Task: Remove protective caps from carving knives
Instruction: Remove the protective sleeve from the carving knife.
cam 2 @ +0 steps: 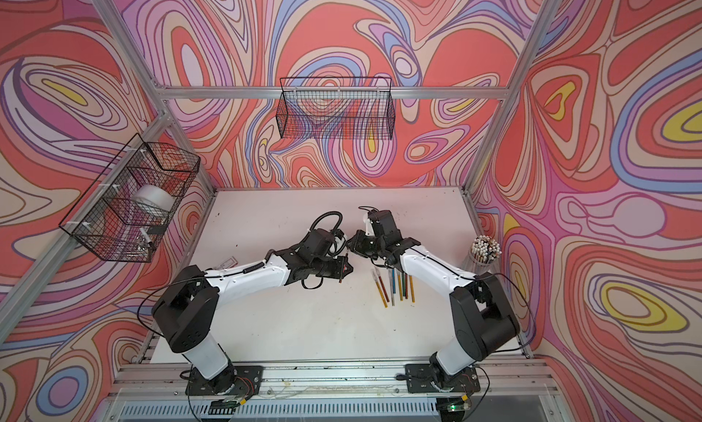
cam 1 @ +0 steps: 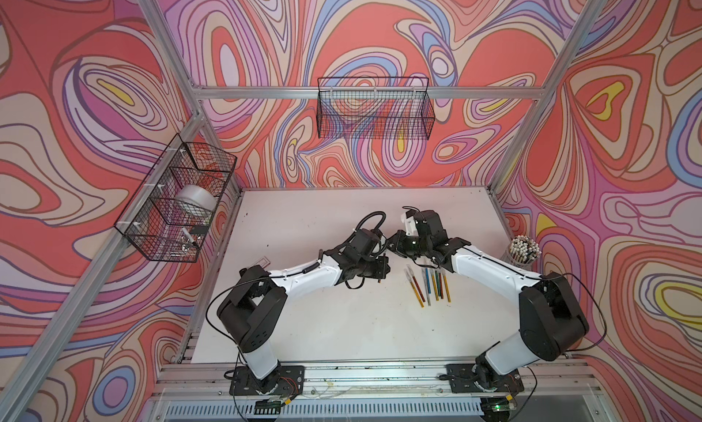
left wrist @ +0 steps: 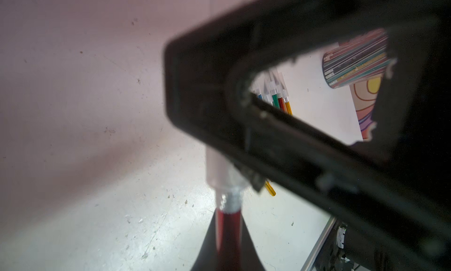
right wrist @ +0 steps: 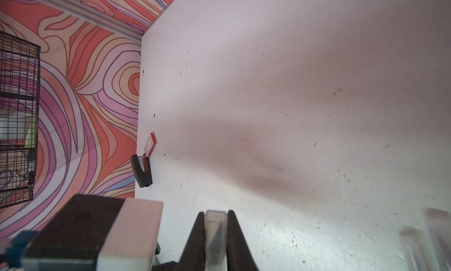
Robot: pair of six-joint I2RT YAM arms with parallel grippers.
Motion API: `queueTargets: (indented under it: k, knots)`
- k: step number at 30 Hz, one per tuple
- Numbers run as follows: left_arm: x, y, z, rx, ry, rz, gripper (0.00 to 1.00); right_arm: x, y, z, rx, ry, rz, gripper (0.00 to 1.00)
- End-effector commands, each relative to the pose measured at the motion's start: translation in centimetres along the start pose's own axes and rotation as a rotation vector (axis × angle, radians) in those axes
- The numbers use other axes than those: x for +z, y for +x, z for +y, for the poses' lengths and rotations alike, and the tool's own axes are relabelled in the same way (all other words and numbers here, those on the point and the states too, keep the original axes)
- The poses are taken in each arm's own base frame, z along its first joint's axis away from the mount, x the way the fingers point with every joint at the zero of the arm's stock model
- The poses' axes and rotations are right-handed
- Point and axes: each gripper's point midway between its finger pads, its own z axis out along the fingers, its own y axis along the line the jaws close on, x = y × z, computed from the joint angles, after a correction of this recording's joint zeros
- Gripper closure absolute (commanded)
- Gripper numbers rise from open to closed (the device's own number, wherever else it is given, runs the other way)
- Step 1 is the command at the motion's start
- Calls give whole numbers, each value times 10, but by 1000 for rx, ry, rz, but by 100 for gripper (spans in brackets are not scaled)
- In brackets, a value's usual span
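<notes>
Leaves the other carving knives (cam 1: pixel 427 285) capped in a row on the table (cam 1: pixel 342 325); clamps the left gripper (left wrist: pixel 229 221) closed around the red knife (left wrist: pixel 229 240); pinches its protective cap (right wrist: pixel 214 233) in the closed-down right gripper (right wrist: pixel 214 216) — seemingly not off yet; calls next for a straight pull apart along the shaft — no twisting

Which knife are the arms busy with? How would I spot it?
On the white table, look where the two arms meet above its middle. A red-handled knife is held there off the surface, the left end effector on its handle and the right end effector on its whitish cap. The other knives lie in a row on the table.
</notes>
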Motion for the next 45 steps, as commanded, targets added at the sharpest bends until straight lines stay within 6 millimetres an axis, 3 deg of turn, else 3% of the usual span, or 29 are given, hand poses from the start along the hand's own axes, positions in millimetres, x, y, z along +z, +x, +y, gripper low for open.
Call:
queueTargets:
  k: [1, 45]
  knots:
    - [2, 6, 6, 13, -26, 15, 100, 1, -1, 2, 1, 2, -12, 87]
    - [-13, 29, 8, 44, 15, 23, 100, 2, -90, 3, 16, 58, -230, 89]
